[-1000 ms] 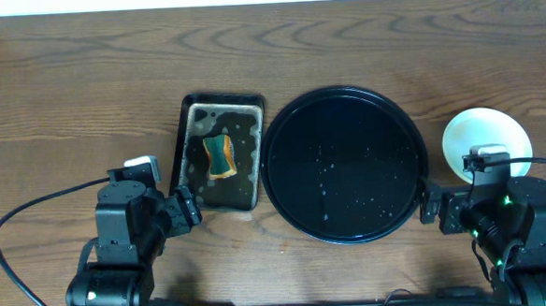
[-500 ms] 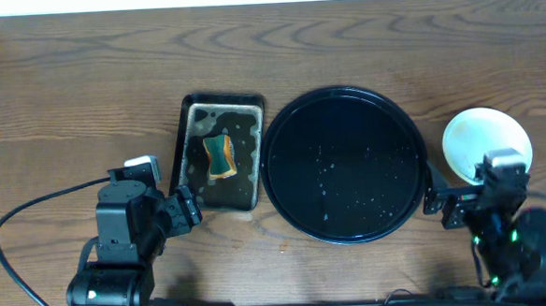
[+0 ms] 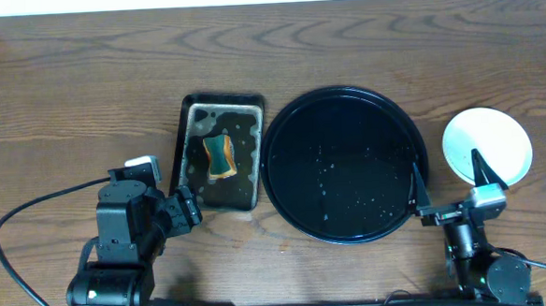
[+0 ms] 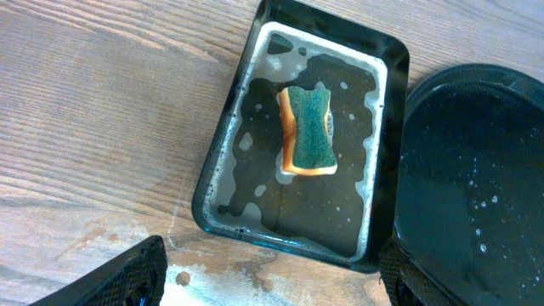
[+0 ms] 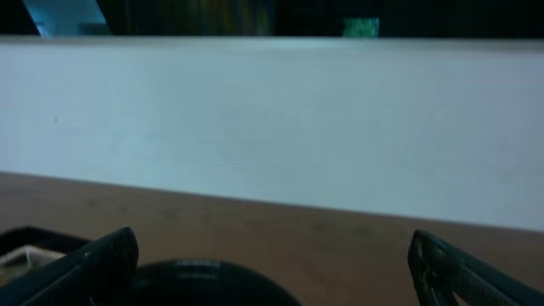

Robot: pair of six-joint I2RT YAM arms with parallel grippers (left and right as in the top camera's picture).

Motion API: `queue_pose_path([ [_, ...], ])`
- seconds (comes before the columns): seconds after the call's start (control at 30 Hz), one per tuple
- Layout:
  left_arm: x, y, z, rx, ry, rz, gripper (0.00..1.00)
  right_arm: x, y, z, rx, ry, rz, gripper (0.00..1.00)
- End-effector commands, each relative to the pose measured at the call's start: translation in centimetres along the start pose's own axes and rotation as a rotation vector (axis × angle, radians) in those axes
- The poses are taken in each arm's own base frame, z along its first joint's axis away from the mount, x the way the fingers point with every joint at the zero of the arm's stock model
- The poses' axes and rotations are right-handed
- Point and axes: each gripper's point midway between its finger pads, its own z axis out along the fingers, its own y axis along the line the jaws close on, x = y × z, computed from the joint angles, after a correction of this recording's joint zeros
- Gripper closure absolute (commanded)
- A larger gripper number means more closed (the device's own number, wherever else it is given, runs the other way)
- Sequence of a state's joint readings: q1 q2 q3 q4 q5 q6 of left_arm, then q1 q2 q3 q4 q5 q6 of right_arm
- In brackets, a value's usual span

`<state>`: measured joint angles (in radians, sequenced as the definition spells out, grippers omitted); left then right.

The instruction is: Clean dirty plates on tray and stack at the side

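– Two containers, side by side?
– Yes. Large round glossy black tray (image 3: 342, 121): only water beads inside. Rectangular dark pan (image 3: 241, 178) just left of it: soapy water and a teal-and-yellow sponge (image 3: 220, 156).
– Plates?
– Pale round plate (image 3: 497, 137) off the tray, on its right; cannot tell how many stacked.
– Grippers?
– Left gripper (image 4: 272, 263) and right gripper (image 5: 272, 251) both spread wide, gripping nothing.

No readable text, label or number appears anywhere.
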<state>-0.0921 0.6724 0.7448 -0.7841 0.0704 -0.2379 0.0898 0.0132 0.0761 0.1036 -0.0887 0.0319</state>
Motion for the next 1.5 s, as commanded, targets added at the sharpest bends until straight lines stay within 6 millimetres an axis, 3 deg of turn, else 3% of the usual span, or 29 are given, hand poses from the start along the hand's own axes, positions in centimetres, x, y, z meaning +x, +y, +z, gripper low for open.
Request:
queue_pose_path([
  [0.0,0.1,0.1,0.1,-0.003,0.003,0.006,0.19,2.6,0.0,0.1,0.005,0.046,-0.004,0.01],
  [0.17,0.1,0.1,0.1,-0.003,0.003,0.006,0.19,7.6,0.2,-0.5,-0.003,0.237,0.009,0.01],
  [1.3,0.5,0.4,-0.2,-0.013,0.007,0.014,0.19,7.6,0.2,-0.5,0.001,0.238,0.016,0.01],
  [1.47,-0.3,0.7,-1.2,-0.01,-0.11,0.042,0.19,7.6,0.2,-0.5,0.001,0.238,0.016,0.01],
])
